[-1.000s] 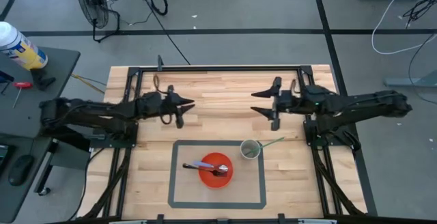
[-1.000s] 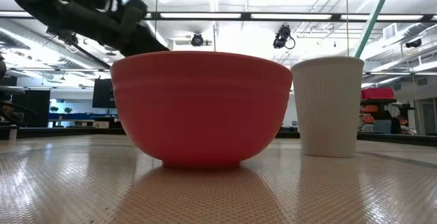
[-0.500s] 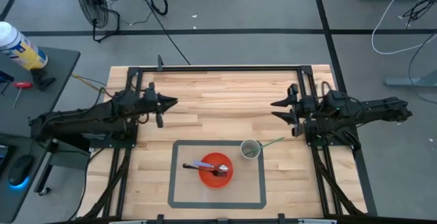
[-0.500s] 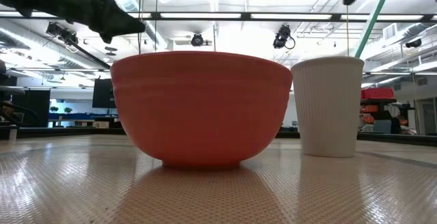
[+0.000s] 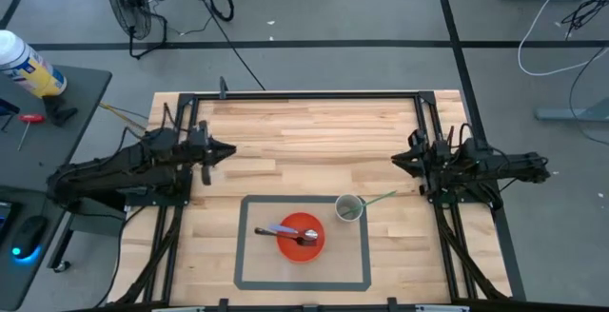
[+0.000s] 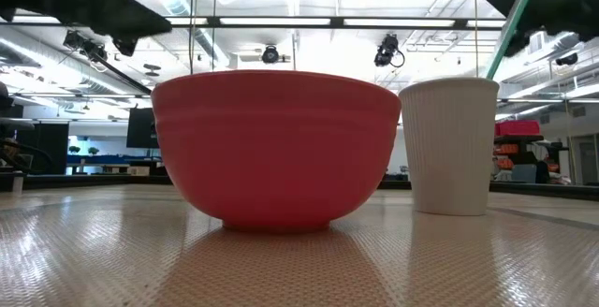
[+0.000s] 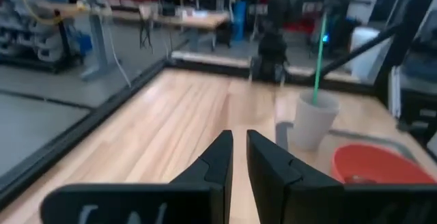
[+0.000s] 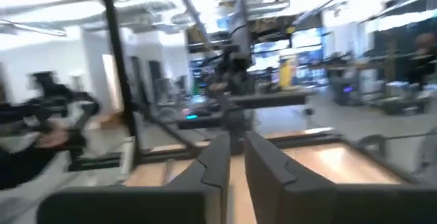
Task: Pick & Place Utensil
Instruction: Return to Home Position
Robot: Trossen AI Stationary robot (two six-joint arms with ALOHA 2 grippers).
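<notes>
A red bowl (image 5: 301, 237) sits inside the taped rectangle on the table and holds a blue-handled utensil (image 5: 276, 231) and a metal one (image 5: 306, 241). A white cup (image 5: 348, 208) beside the bowl holds a green utensil (image 5: 381, 198) that leans out over its rim. The bowl (image 6: 276, 148) and cup (image 6: 447, 143) also show in the low view. My left gripper (image 5: 226, 150) is shut and empty at the table's left side. My right gripper (image 5: 398, 161) is shut and empty at the right side.
Black frame rails (image 5: 304, 96) run along the table's far, left and right edges. A grey tape rectangle (image 5: 242, 245) marks the area around the bowl. Bare wood lies between the two grippers.
Both arms have drawn back: my left gripper has gone toward the table's left edge, my right gripper toward the right edge. The bowl, the cup and the utensils have stayed where they were.
</notes>
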